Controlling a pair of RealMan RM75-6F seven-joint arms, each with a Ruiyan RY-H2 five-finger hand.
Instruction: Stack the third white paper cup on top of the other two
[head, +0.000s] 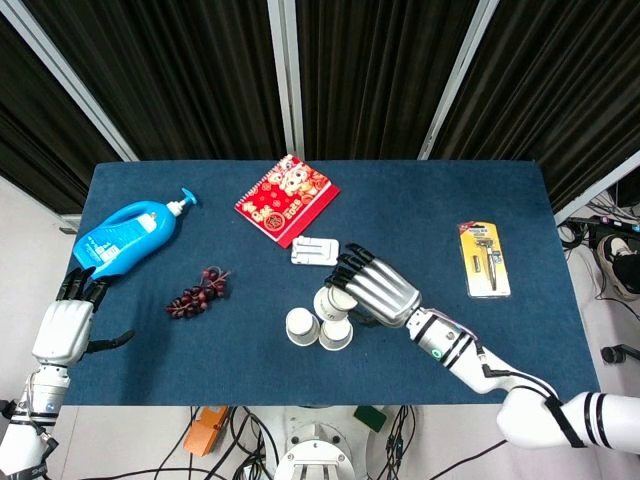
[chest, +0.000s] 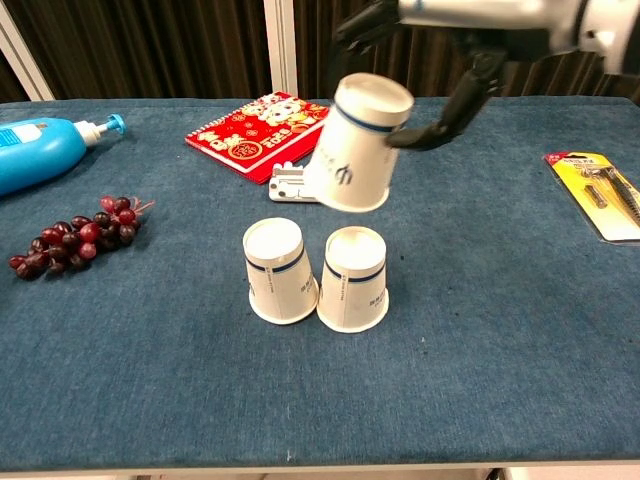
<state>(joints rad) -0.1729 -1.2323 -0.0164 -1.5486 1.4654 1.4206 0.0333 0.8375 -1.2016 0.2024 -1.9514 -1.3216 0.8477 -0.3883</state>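
The right hand holds a white paper cup upside down and tilted in the air, above and just behind two upturned cups that stand side by side, touching, near the table's front edge. The left hand hangs at the left edge with fingers spread, holding nothing.

The left hand has a white back and the right hand a silver-grey back; both have black fingers and white forearms.
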